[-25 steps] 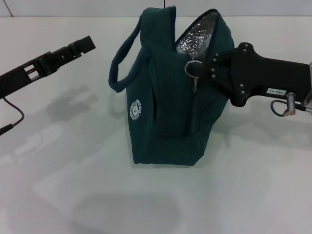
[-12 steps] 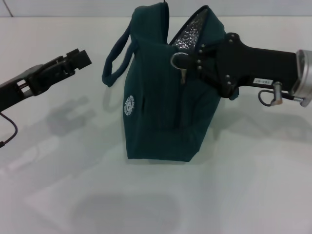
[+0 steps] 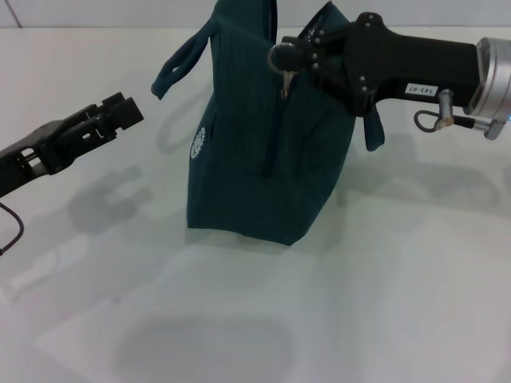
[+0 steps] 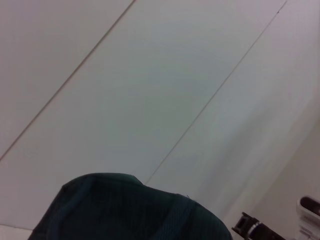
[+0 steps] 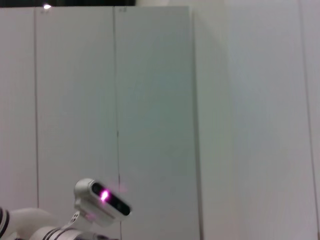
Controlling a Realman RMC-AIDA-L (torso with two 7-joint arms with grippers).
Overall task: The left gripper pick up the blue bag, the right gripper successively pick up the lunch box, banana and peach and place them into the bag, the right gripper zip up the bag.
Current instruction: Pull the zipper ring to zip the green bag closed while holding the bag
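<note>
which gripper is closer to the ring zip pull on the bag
Right. The right gripper is at the ring zip pull on top of the blue bag; the left gripper sits apart, off the bag's left side.

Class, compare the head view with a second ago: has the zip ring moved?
Yes. The zip ring has moved toward the robot's left and the table's far edge, with the right gripper at it.

Surface: a plain white table [image 3: 383,303] is filling the head view | Resting on it: the blue bag [image 3: 255,159] is standing upright just above centre, toward 12 o'clock, its base touching the tabletop and leaning slightly.
</note>
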